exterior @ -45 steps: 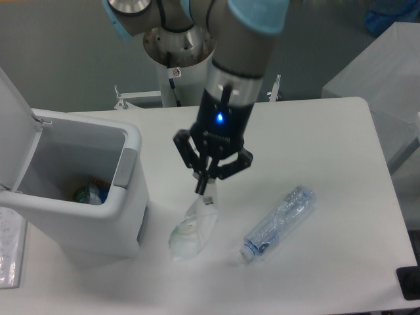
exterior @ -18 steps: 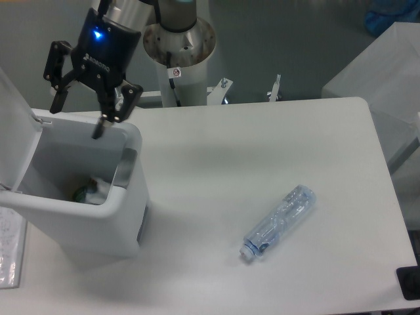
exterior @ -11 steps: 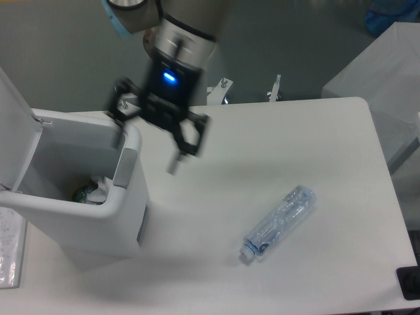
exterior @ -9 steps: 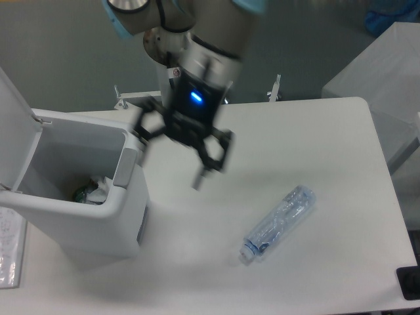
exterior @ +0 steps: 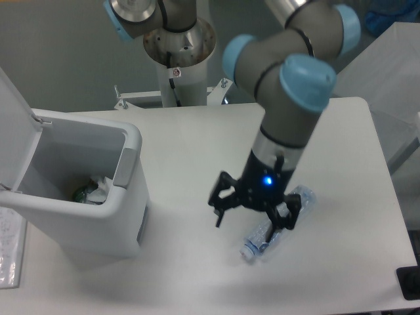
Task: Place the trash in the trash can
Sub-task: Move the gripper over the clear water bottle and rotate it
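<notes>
The bluish see-through water bottle (exterior: 298, 199) with a white cap lies on the white table (exterior: 197, 144), right of centre, cap toward the front. My gripper (exterior: 252, 230) is open and well above the bottle, and the arm hides the bottle's middle. The white trash can (exterior: 85, 190) stands at the left with its lid up. The pouch with green markings (exterior: 92, 191) lies inside it at the bottom.
A clear flat sheet (exterior: 10, 252) lies at the table's left edge in front of the can. The arm's white base column (exterior: 178, 72) stands at the back. A grey-white box (exterior: 377, 85) stands off the table to the right.
The gripper carried the pouch from the table to the can and let it go inside. It then swung right, open and empty, and came down over the bottle.
</notes>
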